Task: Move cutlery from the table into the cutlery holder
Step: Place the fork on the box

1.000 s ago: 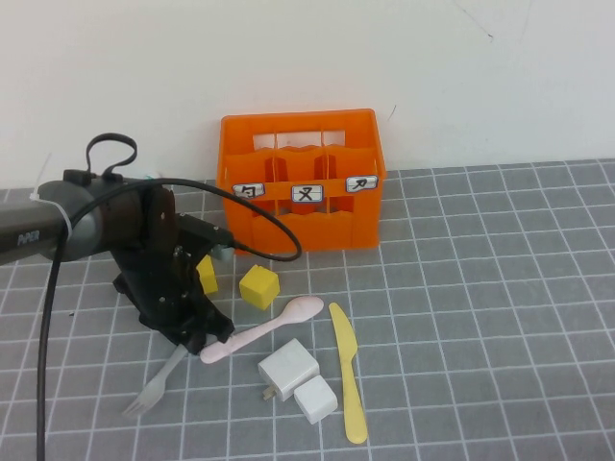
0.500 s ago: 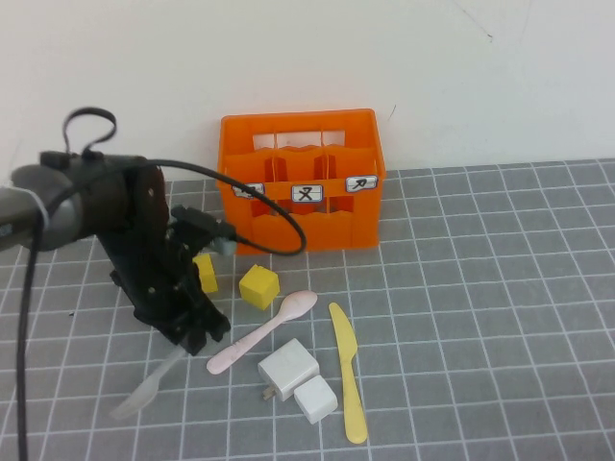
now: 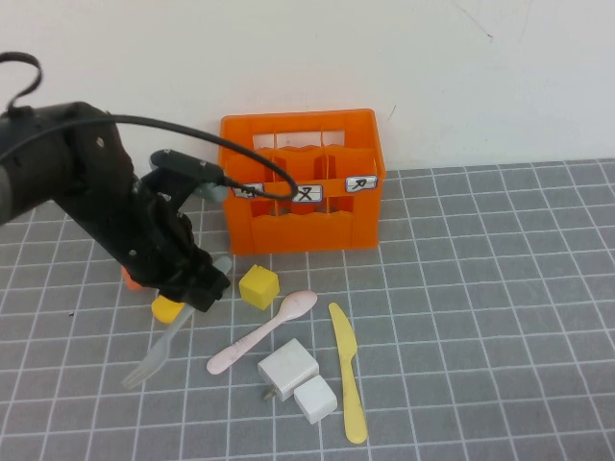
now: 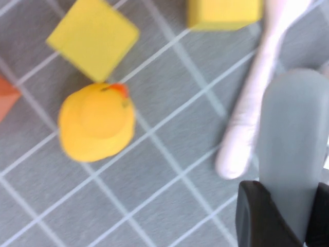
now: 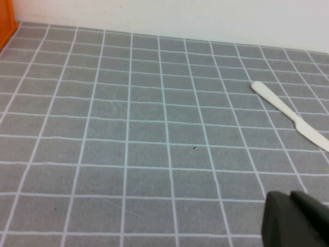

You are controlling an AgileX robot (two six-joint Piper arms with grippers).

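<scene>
My left gripper (image 3: 199, 291) is shut on the handle of the grey fork (image 3: 157, 353), which slants down with its tines near the table (image 3: 480, 288). In the left wrist view the fork handle (image 4: 292, 149) sits between my black fingers (image 4: 254, 218). The pale pink spoon (image 3: 264, 330) and the pale yellow knife (image 3: 348, 370) lie flat in front of the orange cutlery holder (image 3: 303, 182). The spoon also shows in the left wrist view (image 4: 256, 87). My right gripper (image 5: 297, 218) is shut and empty, low over the table, with a white knife (image 5: 290, 116) ahead of it.
A yellow cube (image 3: 258, 286) lies beside my left gripper. A small yellow duck (image 3: 165, 309) and an orange piece (image 3: 131, 280) sit under the left arm. Two white charger blocks (image 3: 288, 370) (image 3: 315, 399) lie between spoon and knife. A wall runs behind the holder.
My left arm has risen with the fork, pulling it up off the table. The yellow duck under the arm is now uncovered.
</scene>
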